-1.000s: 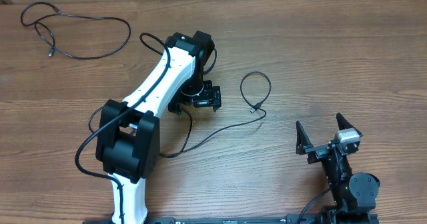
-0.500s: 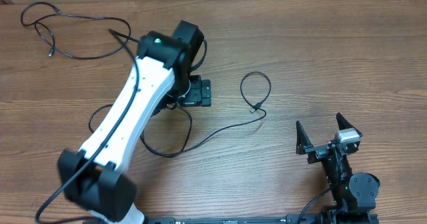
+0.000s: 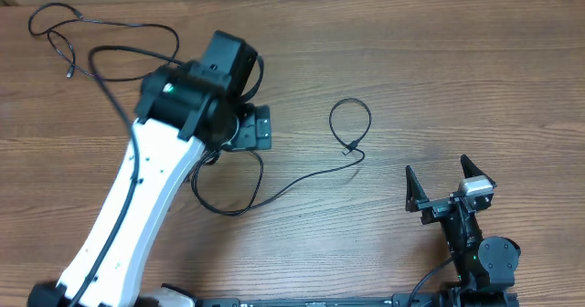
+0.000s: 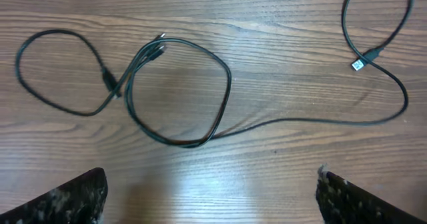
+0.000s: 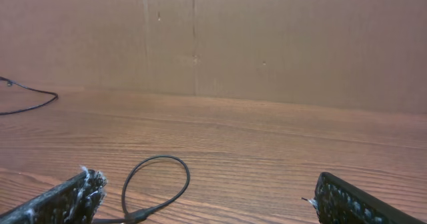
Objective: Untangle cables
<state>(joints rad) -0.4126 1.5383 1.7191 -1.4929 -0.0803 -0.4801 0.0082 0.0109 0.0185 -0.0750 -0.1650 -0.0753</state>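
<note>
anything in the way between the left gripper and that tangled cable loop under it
Nothing visible. In the left wrist view the left gripper hangs open over the cables, and only bare table shows between its fingers and the loops.

The overhead camera looks straight down on the surface (image 3: 457, 88). The left wrist camera faces down, close above a coiled cable (image 4: 228, 84). The right wrist camera looks low across the surface toward a cardboard wall (image 5: 267, 37). All three share one small cable loop (image 5: 157, 157).
</note>
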